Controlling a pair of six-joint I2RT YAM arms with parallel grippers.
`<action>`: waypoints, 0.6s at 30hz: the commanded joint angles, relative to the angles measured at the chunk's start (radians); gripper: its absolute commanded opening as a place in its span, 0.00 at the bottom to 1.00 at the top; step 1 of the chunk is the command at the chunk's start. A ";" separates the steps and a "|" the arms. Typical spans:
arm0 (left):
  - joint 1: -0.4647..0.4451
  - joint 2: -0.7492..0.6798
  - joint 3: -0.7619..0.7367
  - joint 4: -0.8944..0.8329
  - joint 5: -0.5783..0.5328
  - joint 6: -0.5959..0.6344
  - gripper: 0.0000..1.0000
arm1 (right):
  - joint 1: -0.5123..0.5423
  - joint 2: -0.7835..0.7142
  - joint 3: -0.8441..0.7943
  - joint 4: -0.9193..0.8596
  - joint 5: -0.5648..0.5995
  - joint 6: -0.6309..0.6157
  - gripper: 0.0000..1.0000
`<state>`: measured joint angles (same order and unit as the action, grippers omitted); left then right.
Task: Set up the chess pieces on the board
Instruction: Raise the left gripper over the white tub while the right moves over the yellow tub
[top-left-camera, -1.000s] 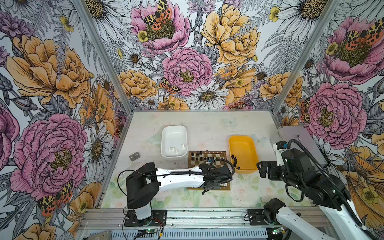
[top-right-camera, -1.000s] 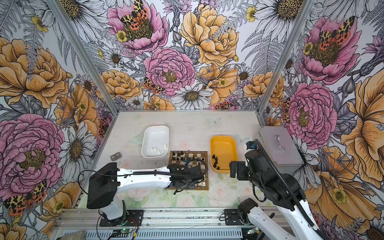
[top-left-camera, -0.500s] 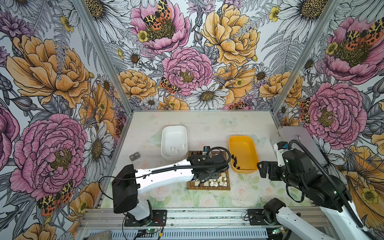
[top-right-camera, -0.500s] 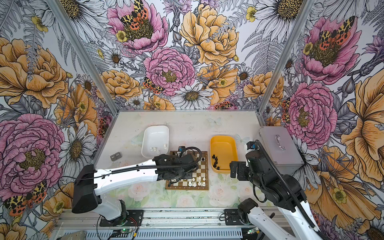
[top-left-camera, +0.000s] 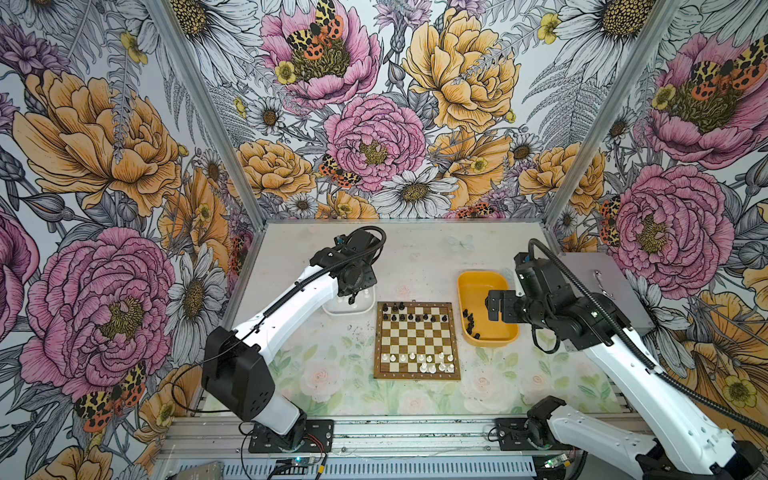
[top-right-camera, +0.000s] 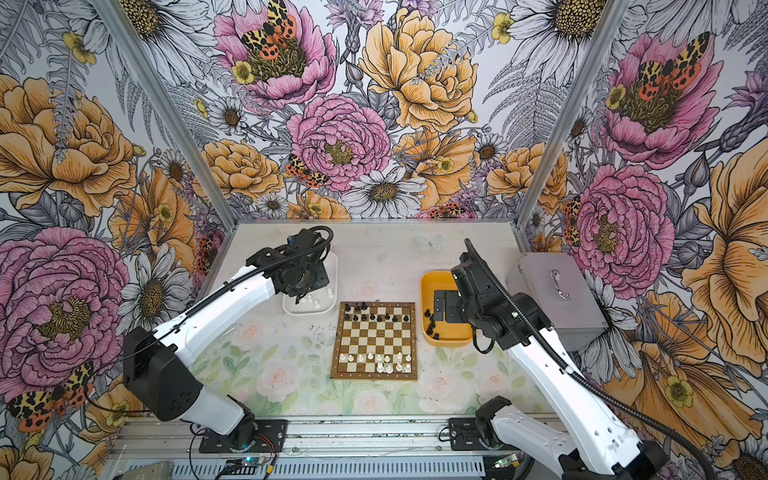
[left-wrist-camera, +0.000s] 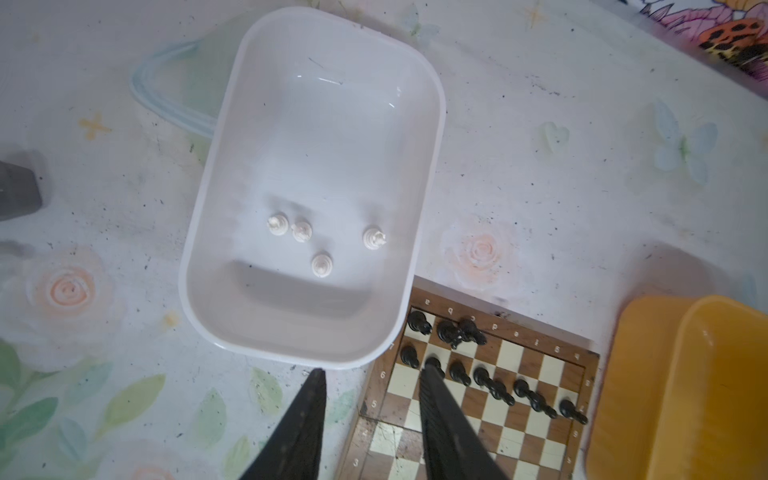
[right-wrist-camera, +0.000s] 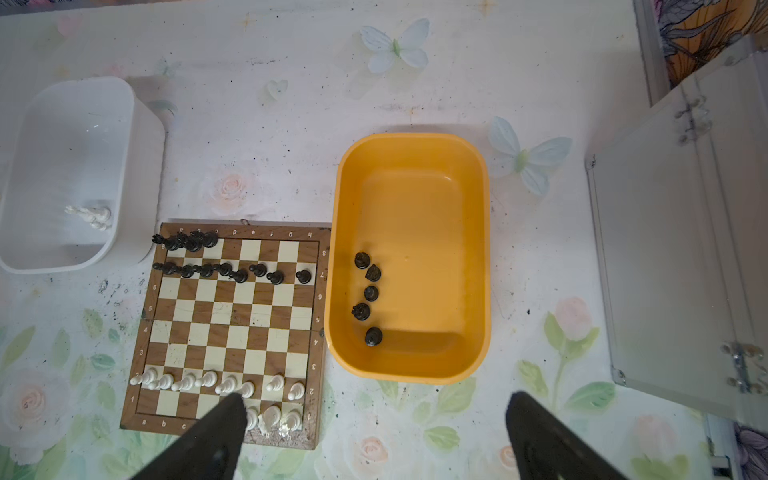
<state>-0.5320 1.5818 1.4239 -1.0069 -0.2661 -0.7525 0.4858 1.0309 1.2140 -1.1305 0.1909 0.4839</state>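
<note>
Pieces (left-wrist-camera: 301, 231) crowd the tray (left-wrist-camera: 332, 133) at the board's (top-left-camera: 417, 340) ten o'clock, so our empty half-spread left claw (left-wrist-camera: 374, 370) may topple neighbours; right claw (right-wrist-camera: 376, 397) gapes.

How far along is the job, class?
Done: black pawns, white pawns and some back-rank pieces stand on the board. In hand: nothing; left gripper open by the white tray, right gripper open by the yellow tray. Left: four white pieces and five black pieces in those trays.
</note>
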 joint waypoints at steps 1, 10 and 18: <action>0.049 0.081 0.043 -0.008 0.088 0.120 0.38 | 0.005 0.049 0.055 0.085 0.027 -0.016 1.00; 0.107 0.278 0.167 0.017 0.182 0.183 0.38 | 0.004 0.149 0.085 0.159 0.009 0.007 1.00; 0.107 0.355 0.185 0.025 0.214 0.180 0.38 | -0.001 0.132 0.057 0.161 0.028 0.016 1.00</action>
<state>-0.4316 1.9297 1.5944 -0.9974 -0.0864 -0.5911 0.4858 1.1858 1.2732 -0.9928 0.1909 0.4816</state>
